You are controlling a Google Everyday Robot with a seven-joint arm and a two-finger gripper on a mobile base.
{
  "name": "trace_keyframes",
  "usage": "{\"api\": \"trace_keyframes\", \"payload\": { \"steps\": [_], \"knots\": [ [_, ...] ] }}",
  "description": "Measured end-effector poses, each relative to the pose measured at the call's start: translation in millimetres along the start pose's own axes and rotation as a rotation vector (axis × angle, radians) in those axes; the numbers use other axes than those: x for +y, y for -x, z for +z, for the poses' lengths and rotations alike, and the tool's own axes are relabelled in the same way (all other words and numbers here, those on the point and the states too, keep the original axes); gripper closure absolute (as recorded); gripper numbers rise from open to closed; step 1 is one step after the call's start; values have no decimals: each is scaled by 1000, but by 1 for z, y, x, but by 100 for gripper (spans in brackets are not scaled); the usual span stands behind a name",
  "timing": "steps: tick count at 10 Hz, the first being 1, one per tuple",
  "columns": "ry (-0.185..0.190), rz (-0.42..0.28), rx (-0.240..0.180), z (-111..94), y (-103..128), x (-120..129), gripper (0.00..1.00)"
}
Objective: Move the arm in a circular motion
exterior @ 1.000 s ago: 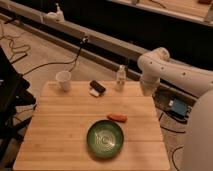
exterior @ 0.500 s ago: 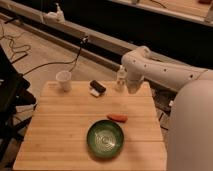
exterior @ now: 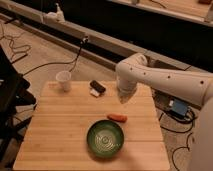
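Pincer (exterior: 124,96), shut on nothing, hangs over the table; the arm (exterior: 165,80) seems mid-circle, and its next arc must clear the cup (exterior: 63,80).

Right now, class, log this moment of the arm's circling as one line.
arm: stretched in from right | gripper: shut, over far right part of table, behind orange item | green bowl: near edge, apart from gripper

**Wooden table with several things on it**

A light wooden table (exterior: 55,135) holds a white cup (exterior: 63,80) at its far left. A small black-and-white object (exterior: 96,88) lies right of the cup. A green bowl (exterior: 105,138) sits near the front, with a small orange piece (exterior: 117,117) just behind it. The gripper (exterior: 123,96), fingers closed, hangs over the table's right part.
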Motion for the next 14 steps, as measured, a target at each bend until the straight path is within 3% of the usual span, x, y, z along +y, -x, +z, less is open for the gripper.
{"api": "trace_keyframes", "payload": {
  "steps": [2, 5, 8, 10, 11, 12, 14],
  "knots": [
    [-9, -3, 2, -2, -28, -10, 100],
    [-111, 82, -19, -7, -48, -73, 100],
    [-203, 187, -44, -9, -22, -123, 100],
    [-263, 184, -53, -2, 17, -125, 100],
    [-269, 174, -57, 2, 32, -117, 100],
    [-267, 163, -58, 6, 42, -107, 100],
    [-220, 130, -59, 9, 53, -74, 100]
  ]
}}
